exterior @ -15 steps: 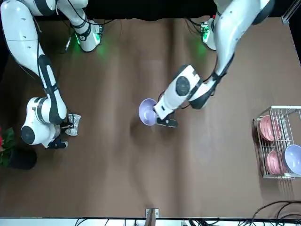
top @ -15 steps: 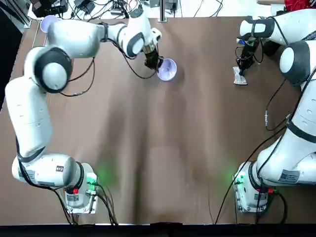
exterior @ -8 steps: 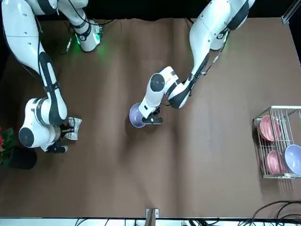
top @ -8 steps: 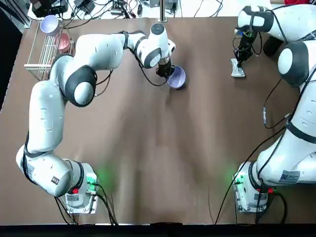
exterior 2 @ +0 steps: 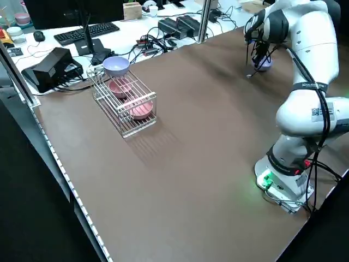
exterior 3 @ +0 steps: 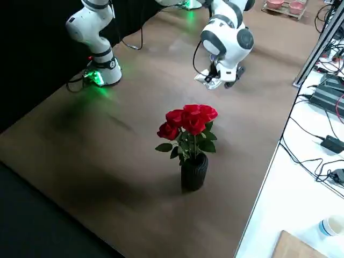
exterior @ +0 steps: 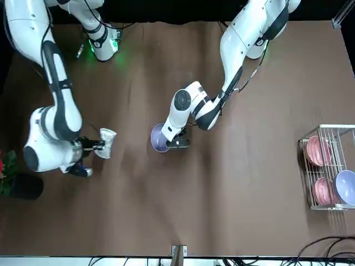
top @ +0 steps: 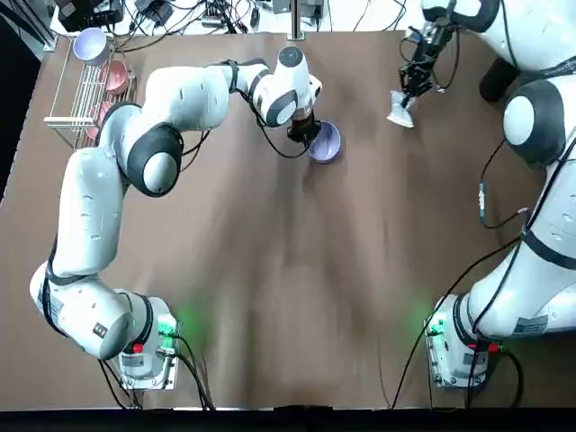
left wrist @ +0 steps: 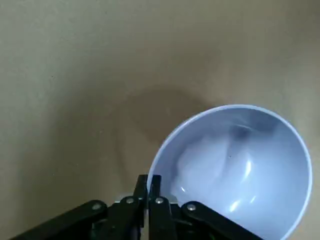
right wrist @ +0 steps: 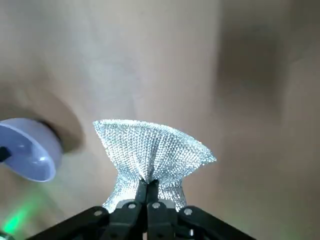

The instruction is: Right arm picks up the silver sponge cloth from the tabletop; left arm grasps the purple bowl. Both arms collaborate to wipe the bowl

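From my screens: worktop point(top: 270, 306) matte brown, faint darker streaks. Bowl at left end effector point(left wrist: 148, 200) lavender, paler bluish-white inside. Sponge cloth point(right wrist: 152, 150) silver, glittery knit pattern. Both end effectors black; arms glossy white, grey joint caps, green glow at bases. Rack point(exterior: 324, 166) silvery; bowls inside point(exterior: 317, 151) pink, one point(exterior: 346, 187) pale lavender-blue. I see roses point(exterior 3: 188, 121) red, leaves green, ribbed pot point(exterior 3: 194, 173) black.

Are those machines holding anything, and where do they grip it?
Left tool: purple bowl, by its rim. Right tool: silver sponge cloth, pinched midway.
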